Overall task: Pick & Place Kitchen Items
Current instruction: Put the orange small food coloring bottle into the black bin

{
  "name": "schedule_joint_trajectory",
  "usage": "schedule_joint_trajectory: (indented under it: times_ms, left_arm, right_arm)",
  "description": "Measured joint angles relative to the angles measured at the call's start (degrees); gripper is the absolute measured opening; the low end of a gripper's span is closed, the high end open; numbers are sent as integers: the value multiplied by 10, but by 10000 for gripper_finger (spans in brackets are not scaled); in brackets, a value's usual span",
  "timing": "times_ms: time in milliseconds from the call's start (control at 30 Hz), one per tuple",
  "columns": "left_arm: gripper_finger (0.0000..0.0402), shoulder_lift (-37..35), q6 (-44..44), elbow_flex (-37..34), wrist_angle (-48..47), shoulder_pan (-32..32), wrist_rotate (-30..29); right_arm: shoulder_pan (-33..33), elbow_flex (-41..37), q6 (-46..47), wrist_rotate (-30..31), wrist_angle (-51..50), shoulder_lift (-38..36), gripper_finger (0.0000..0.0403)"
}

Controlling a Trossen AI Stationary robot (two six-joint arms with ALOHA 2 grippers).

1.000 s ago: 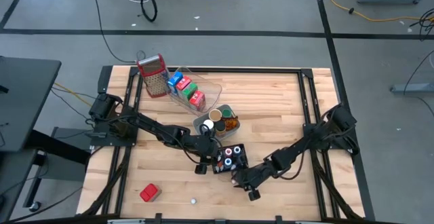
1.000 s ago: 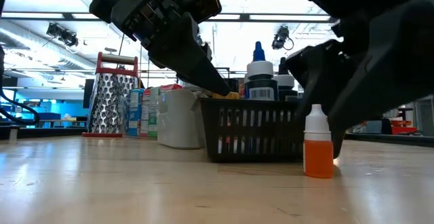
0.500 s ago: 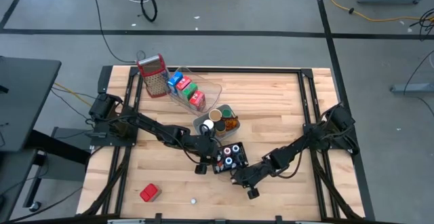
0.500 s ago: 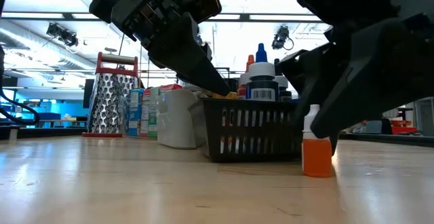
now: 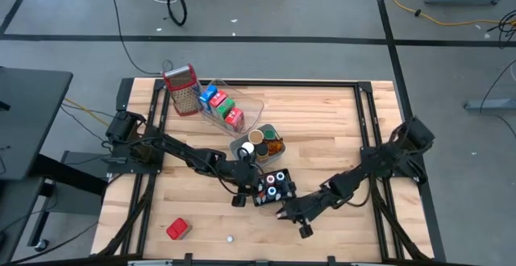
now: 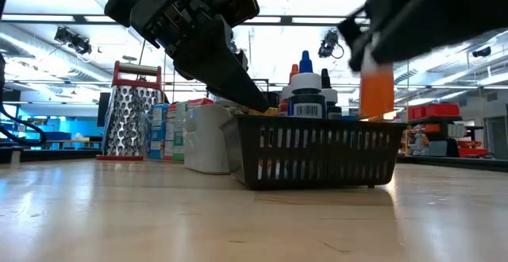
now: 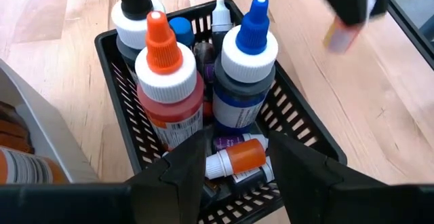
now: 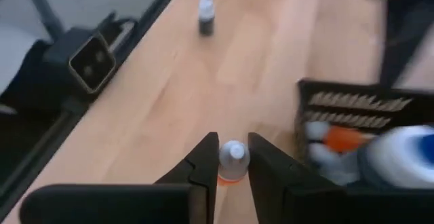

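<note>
A small orange dropper bottle with a white cap hangs above rim height, beside the right end of the black basket. My right gripper is shut on it. The basket stands on the table and holds several dropper bottles, among them a red-capped one and a blue-capped one. My left gripper is at the basket's corner that faces the left arm. A red item and a white cap lie near the table's front edge. My left gripper straddles the basket's corner, one finger over each adjoining wall, slanting down from the table's left. The fingers themselves hide where they meet the walls. The basket stays flat on the table. My right gripper pinches the orange bottle just under its white cap between its two fingers, slanting down from the table's right. The bottle hangs upright, lifted clear of the table, its orange body below the fingers.
At the back left stand a metal grater, a clear tray with cartons and a grey tray with jars. A small dark bottle stands on the table left of the basket. Bare wood lies to the right.
My right gripper has shut on the orange bottle, which stood on the table beside the basket, and has gone up with it. The bottle is now lifted clear, above the basket's rim, still upright. The basket has shifted slightly.
</note>
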Motion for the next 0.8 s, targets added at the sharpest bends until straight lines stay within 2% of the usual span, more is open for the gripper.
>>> schedule_joint_trajectory:
  times_ms: [167,267,467,633,800]
  left_arm:
    - [167,0,0,0,0,0,0]
    - [167,0,-4,0,0,0,0]
    - [167,0,-4,0,1,0,-4]
    - [159,0,-1,0,0,-11,17]
    - [139,0,10,0,12,-39,97]
  right_arm:
    - [12,0,0,112,-93,-67,59]
    - [12,0,13,173,-129,-80,60]
    - [-3,-4,41,156,-138,-55,70]
    - [-4,-11,31,169,-134,-45,89]
    - [-4,-11,30,166,-118,-45,130]
